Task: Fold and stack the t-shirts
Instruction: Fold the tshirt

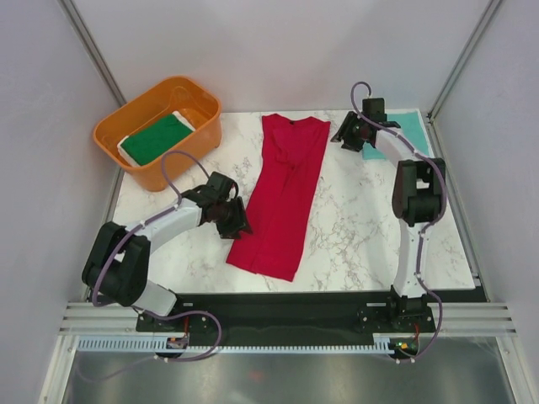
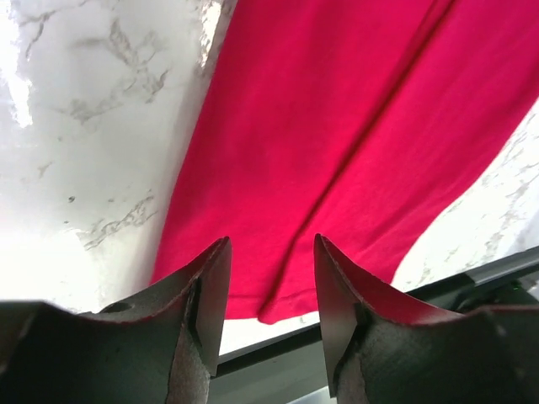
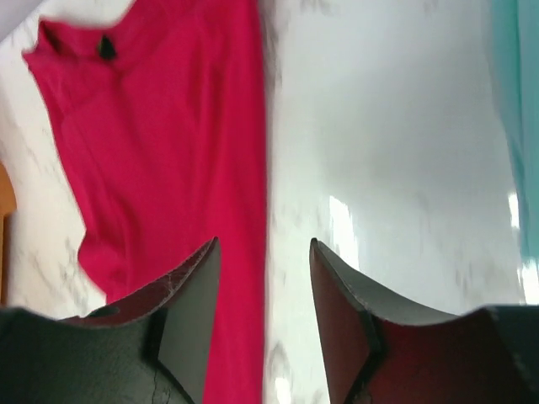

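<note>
Marble counter [image 1: 354, 227] fills the frame, and down its middle runs the red t-shirt [image 1: 282, 198], sides folded in to make one long narrow strip, collar at the far end, hem angled toward the near left

Far left corner, the orange tub [image 1: 160, 126] sits tilted against the edge, and inside it lies the dark green t-shirt [image 1: 156, 139], folded flat with a white edge showing along one side

Far right corner, there's the teal t-shirt [image 1: 413, 126], flat on the counter and partly hidden behind the right arm, well apart from the red one

Now the left pincer [image 2: 271, 244]: it's at the left edge of the red t-shirt's lower half, jaws standing wide, nothing between them, red cloth and the hem spread just below in the left wrist view

And the right pincer [image 3: 263, 244]: it's up at the far end, between the red collar and the teal t-shirt, jaws parted and empty, bare marble under the gap, the red edge running beside its left finger, a sliver of teal at the right border
</note>
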{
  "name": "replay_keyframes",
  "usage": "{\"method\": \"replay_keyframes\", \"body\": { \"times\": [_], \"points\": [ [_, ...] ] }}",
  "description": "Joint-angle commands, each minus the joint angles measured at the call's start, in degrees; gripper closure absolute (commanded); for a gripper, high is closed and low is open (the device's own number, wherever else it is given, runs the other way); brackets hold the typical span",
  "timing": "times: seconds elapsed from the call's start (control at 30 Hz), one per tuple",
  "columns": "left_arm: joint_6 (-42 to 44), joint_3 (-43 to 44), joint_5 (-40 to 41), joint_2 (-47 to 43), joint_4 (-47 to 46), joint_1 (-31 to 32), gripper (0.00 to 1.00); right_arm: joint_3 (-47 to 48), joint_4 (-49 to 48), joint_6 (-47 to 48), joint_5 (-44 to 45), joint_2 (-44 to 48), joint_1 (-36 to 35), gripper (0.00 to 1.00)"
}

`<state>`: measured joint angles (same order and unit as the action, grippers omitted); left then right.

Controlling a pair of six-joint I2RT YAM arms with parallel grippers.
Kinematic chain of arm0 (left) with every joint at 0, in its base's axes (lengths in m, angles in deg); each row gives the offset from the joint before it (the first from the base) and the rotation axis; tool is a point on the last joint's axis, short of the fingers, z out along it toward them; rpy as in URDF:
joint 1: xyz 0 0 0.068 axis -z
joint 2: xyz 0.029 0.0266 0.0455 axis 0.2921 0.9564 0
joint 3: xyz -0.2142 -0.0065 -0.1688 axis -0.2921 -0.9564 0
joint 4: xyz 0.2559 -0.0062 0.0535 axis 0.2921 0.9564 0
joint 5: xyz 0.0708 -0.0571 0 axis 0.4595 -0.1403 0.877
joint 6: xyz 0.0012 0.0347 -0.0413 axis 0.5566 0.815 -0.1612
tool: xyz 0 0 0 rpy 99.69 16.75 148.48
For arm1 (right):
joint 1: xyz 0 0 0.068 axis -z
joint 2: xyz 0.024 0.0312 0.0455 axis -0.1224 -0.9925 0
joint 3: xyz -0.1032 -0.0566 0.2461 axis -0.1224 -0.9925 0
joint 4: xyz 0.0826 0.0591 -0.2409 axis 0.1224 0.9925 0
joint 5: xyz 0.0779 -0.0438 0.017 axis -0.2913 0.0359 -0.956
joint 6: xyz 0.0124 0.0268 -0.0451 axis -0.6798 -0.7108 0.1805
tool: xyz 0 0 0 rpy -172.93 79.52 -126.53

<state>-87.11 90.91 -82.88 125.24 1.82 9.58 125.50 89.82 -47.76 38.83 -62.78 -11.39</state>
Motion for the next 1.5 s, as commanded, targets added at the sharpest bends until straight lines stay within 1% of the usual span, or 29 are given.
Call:
{"method": "replay_keyframes", "body": {
  "times": [0.0,0.03,0.07,0.1,0.13,0.17,0.2,0.23,0.3,0.33,0.37,0.4,0.47,0.5,0.53,0.57,0.67,0.73,0.77,0.8,0.83,0.93,0.97,1.03,1.1,1.17,1.2,1.3,1.47],
  "points": [
    [5.0,-2.4,4.0,-2.4,0.6,0.4,0.48,-13.7,8.2,-1.8,5.2,14.8,-3.5,0.44],
    [5.1,-3.1,4.0,-2.2,0.7,0.4,0.48,-17.3,9.6,-2.2,5.5,19.9,-5.4,0.44],
    [5.0,-3.8,4.1,-2.3,0.5,0.4,0.48,-21.2,9.9,-2.4,5.5,22.5,-6.3,0.43],
    [4.5,-5.3,4.5,-3.0,0.5,0.6,0.48,-28.9,9.9,-2.8,5.5,25.0,-7.2,0.41],
    [4.6,-6.0,4.7,-3.1,0.3,0.7,0.48,-32.7,9.6,-4.1,5.8,29.9,-9.0,0.41],
    [4.6,-6.5,5.0,-3.2,0.3,0.9,0.48,-36.3,9.2,-4.9,5.6,32.3,-9.8,0.41],
    [4.6,-7.4,5.1,-3.7,0.5,1.3,0.48,-42.5,8.9,-5.6,5.7,34.6,-10.7,0.41],
    [4.6,-7.8,5.1,-3.8,0.4,1.6,0.48,-45.2,8.1,-6.6,5.8,38.7,-12.7,0.41],
    [3.9,-9.1,5.5,-4.5,0.3,2.7,0.51,-52.2,7.0,-9.5,5.4,42.3,-15.0,0.41],
    [3.6,-9.6,5.4,-5.3,0.3,3.0,0.53,-54.0,6.5,-10.5,5.2,44.9,-17.1,0.41],
    [3.2,-10.0,5.0,-5.9,0.3,3.4,0.61,-55.5,6.5,-12.1,5.8,46.0,-18.0,0.41],
    [2.2,-11.0,4.8,-6.2,0.1,4.2,0.67,-58.7,6.4,-13.3,6.0,47.4,-18.7,0.41],
    [0.9,-12.0,4.2,-7.4,-0.4,5.4,0.78,-62.0,4.0,-15.5,5.7,50.9,-21.2,0.41],
    [-0.5,-13.2,3.7,-7.6,-1.0,6.6,0.81,-64.9,2.8,-17.7,5.5,51.8,-22.3,0.41],
    [-1.3,-13.8,3.4,-7.8,-1.3,7.3,0.83,-66.0,0.9,-18.3,5.4,53.1,-25.1,0.41],
    [-2.0,-14.4,3.2,-8.2,-1.7,8.5,0.88,-66.8,0.3,-18.8,5.4,53.3,-26.5,0.41],
    [-4.8,-16.6,3.0,-7.9,-3.3,10.3,0.92,-68.9,-1.1,-20.6,5.4,52.9,-31.8,0.41],
    [-6.3,-17.8,2.6,-7.6,-4.1,11.3,0.93,-69.9,-1.1,-21.6,6.3,52.4,-34.9,0.41],
    [-6.8,-17.9,2.5,-7.7,-4.1,12.0,0.93,-70.1,-1.2,-21.9,6.6,52.3,-35.6,0.42],
    [-7.2,-18.1,2.3,-8.3,-4.1,12.2,0.90,-71.0,-1.2,-22.0,7.3,52.3,-36.2,0.43],
    [-7.6,-18.2,1.6,-8.8,-4.1,12.5,0.77,-71.5,-0.7,-22.3,7.5,52.3,-36.8,0.44],
    [-8.1,-18.1,0.2,-11.4,-4.1,12.5,0.57,-73.0,0.7,-22.1,9.1,52.9,-37.6,0.48],
    [-8.1,-17.7,-0.2,-12.2,-4.1,12.5,0.55,-73.5,1.3,-21.9,9.5,53.0,-38.0,0.49],
    [-7.8,-17.0,-0.4,-14.2,-3.9,12.5,0.52,-73.8,2.8,-21.6,10.2,53.3,-38.9,0.50],
    [-7.8,-15.4,-0.4,-15.0,-3.9,12.5,0.52,-74.5,3.6,-21.6,10.2,54.3,-39.3,0.51],
    [-7.8,-13.5,-0.4,-14.6,-3.9,12.2,0.52,-75.1,4.0,-22.3,10.0,55.0,-39.4,0.52],
    [-5.6,-13.0,-0.2,-14.0,-3.8,12.1,0.50,-75.1,4.1,-22.5,9.7,55.4,-39.7,0.53],
    [-3.9,-11.5,0.3,-11.4,-3.2,12.0,0.50,-74.4,5.6,-23.8,10.1,55.9,-40.1,0.53],
    [-1.2,-11.1,4.8,-11.7,-0.7,12.0,0.50,-73.3,9.0,-28.3,11.7,56.9,-41.3,0.53]
  ]
}}
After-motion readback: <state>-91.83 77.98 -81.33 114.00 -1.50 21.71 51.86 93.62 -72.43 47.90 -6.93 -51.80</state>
